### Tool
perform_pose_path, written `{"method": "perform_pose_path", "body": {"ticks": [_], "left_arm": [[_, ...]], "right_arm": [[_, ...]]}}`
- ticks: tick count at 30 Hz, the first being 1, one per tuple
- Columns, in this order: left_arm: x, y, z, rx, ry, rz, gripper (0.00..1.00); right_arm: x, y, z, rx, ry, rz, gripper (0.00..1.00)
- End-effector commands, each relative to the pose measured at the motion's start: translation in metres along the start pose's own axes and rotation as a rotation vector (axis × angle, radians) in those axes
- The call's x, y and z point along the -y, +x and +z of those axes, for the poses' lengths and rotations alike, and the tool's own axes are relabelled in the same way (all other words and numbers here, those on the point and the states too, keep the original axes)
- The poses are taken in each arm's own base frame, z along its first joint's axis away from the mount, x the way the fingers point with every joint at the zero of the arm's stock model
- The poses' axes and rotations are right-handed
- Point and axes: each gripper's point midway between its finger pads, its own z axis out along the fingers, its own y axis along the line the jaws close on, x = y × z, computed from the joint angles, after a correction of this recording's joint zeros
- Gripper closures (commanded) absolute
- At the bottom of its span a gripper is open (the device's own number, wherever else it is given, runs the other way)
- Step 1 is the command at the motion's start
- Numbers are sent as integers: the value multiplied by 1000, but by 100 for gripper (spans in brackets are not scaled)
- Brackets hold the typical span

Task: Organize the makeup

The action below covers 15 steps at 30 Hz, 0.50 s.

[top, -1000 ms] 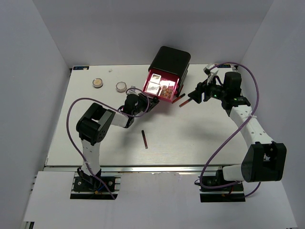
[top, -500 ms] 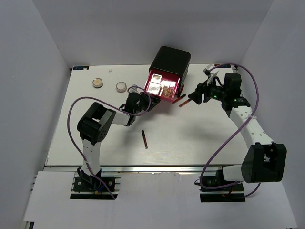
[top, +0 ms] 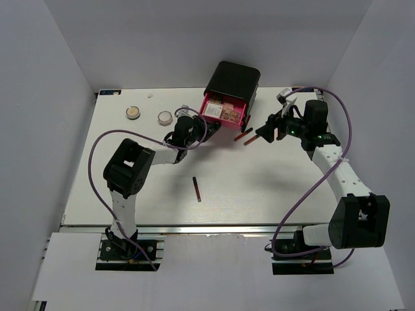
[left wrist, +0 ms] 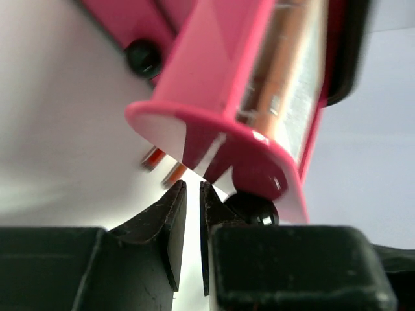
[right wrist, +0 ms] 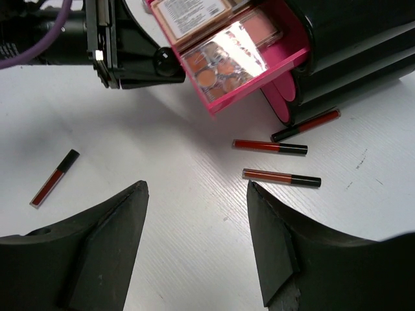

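Near the white table's [top: 259, 188] far edge, the clenched left gripper [left wrist: 192, 191] sits at a pink plastic drawer [right wrist: 259, 81], while the released right gripper [right wrist: 196, 201] overhangs dark red sticks [right wrist: 269, 147].

No legible text noted. Fine print is seen on the pale label of a palette [right wrist: 191, 9] lying in the pink drawer [right wrist: 285, 61], too small to be read. What may be faint white lettering is noted on the left arm [right wrist: 26, 39], blurred and not decipherable.
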Motion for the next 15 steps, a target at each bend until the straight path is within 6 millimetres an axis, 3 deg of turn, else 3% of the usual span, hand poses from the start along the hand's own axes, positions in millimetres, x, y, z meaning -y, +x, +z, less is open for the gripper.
{"method": "perform_pose_path", "body": {"ticks": [1, 7, 9, 10, 12, 13, 15], "left_arm": [[85, -39, -15, 111, 177, 35, 75], [90, -44, -10, 123, 172, 40, 75], [83, -44, -1, 116, 150, 40, 75], [93, -48, 3, 126, 166, 42, 74], [84, -50, 15, 125, 146, 22, 74], [95, -55, 19, 133, 169, 20, 73], [84, -57, 32, 128, 137, 12, 73]], "right_arm": [[-5, -12, -4, 42, -5, -27, 32], [-6, -9, -4, 40, -5, -21, 32], [-5, -9, -4, 40, -4, -21, 32], [-5, -9, -4, 40, -3, -24, 32], [-5, -9, -4, 40, -3, -24, 32], [-5, -10, -4, 41, -3, -27, 32], [-5, -10, -5, 41, 0, -28, 32]]}}
